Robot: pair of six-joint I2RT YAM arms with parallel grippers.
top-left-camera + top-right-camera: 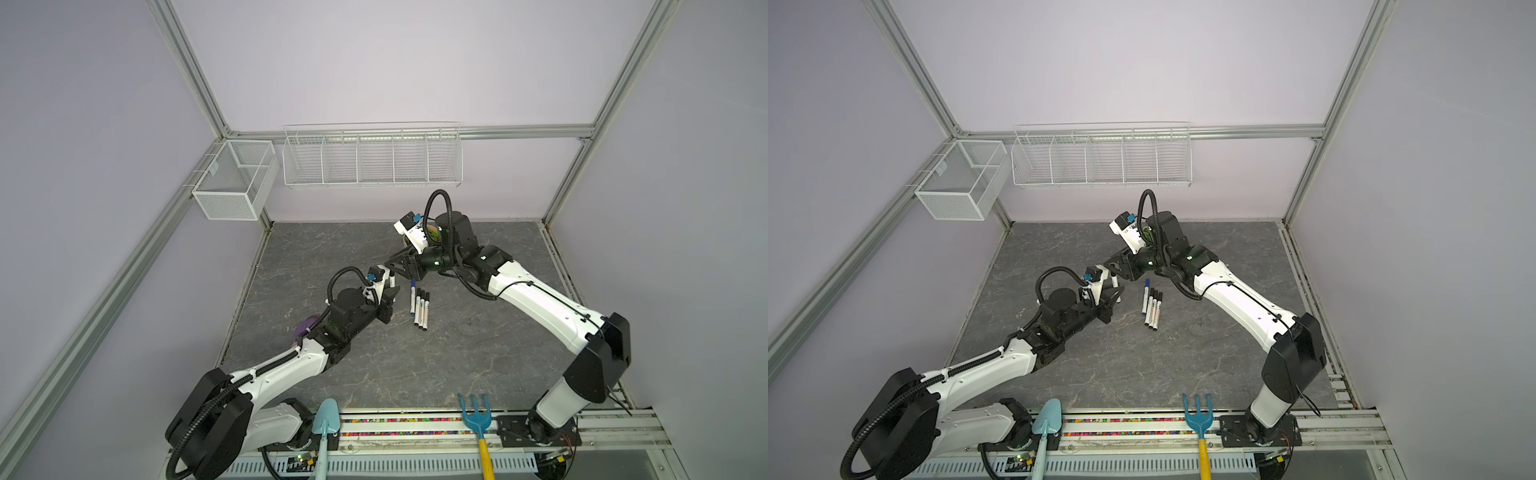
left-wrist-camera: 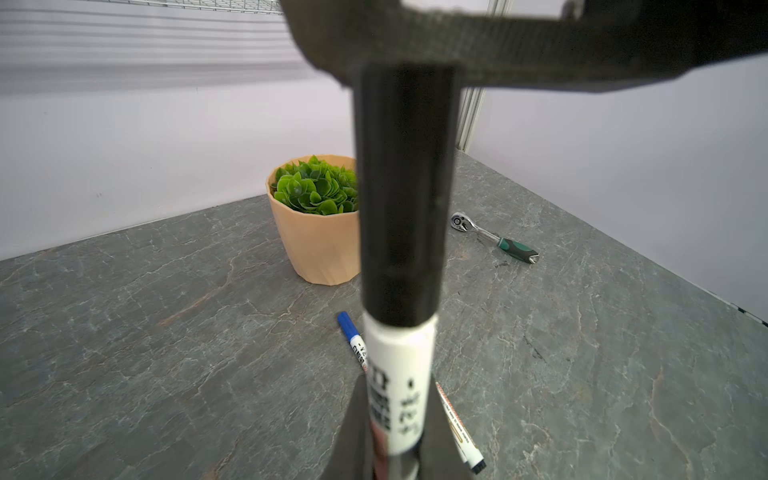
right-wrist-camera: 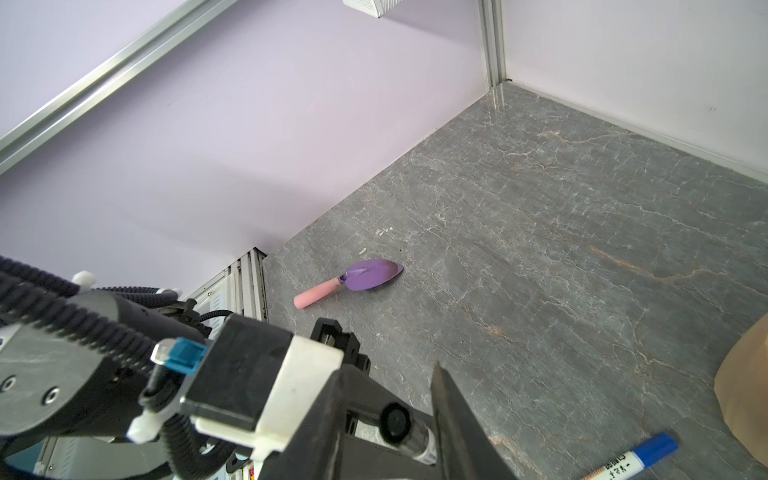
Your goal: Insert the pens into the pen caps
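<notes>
Left jaws pinch the marker pen (image 2: 399, 395) barrel; right jaws sit spread around its black cap (image 2: 403, 187). I'd push the cap straight along the barrel, no side load.

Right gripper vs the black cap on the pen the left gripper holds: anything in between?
Nothing visible. The right gripper has its jaws open on either side of the black cap, which sits on the pen clamped in the left gripper. The four other pens lie on the table, off that line.
</notes>
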